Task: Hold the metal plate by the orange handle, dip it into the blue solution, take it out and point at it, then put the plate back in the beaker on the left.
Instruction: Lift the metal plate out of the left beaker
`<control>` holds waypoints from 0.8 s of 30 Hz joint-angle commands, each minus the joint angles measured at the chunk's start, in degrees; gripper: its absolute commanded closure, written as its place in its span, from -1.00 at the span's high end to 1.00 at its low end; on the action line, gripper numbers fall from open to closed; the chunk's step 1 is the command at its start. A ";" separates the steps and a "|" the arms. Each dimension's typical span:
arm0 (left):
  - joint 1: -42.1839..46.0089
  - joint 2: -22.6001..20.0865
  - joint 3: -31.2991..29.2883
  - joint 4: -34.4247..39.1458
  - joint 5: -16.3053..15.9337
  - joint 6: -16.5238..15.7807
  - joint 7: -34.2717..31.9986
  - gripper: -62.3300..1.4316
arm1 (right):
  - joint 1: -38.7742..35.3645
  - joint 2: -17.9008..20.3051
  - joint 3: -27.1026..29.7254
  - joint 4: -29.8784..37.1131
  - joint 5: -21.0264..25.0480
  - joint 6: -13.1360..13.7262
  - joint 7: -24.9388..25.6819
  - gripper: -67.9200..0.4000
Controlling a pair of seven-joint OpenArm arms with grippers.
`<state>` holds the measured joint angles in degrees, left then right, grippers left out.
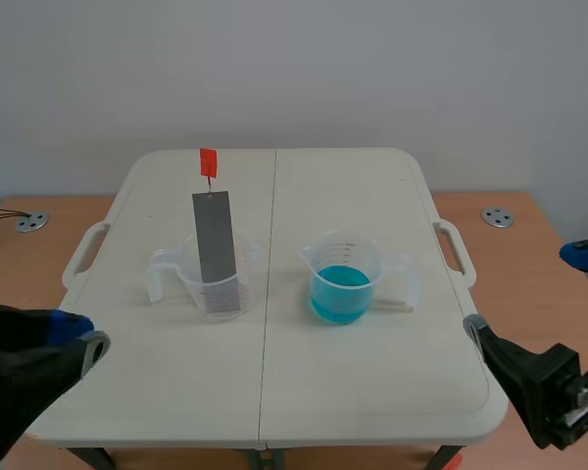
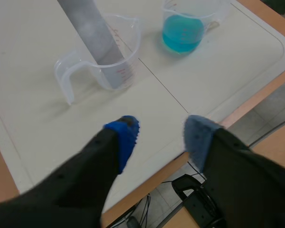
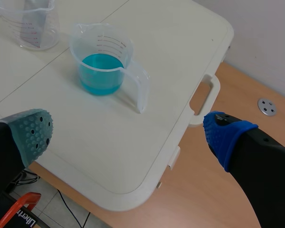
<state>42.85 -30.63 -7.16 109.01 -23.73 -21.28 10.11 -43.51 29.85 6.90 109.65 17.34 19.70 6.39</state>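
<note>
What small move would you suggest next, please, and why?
Probably lift the left gripper toward the orange handle. The plate stands untouched in the left beaker with the handle at its top, and this gripper, its fingers nearly closed and empty, is held up over the near edge of the table on that side.

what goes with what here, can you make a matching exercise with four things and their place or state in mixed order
1. metal plate
2. orange handle
3. blue solution
4. left gripper

a. in the right beaker
b. nearly closed, holding nothing
c. standing in the left beaker
d. at the plate's top end

Pairs: 1-c, 2-d, 3-a, 4-b
</note>
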 commanded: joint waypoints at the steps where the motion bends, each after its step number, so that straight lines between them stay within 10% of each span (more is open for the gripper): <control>1: -0.17 0.13 0.28 0.76 -0.52 -0.39 -0.52 -0.92 | 0.79 -0.02 0.22 0.96 0.66 -0.24 0.87 0.95; 15: 4.42 0.11 -0.07 0.76 -0.35 1.18 -2.34 -0.90 | 0.83 -0.04 0.22 0.96 1.27 -0.46 2.14 0.95; 24: 19.56 0.11 -2.93 0.74 5.46 2.60 -2.29 -0.90 | 4.96 -0.04 0.15 0.28 2.51 -0.09 1.27 0.95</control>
<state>61.65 -30.63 -9.89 109.01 -18.31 -19.00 8.54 -39.92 29.85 6.90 109.65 18.33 19.68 7.03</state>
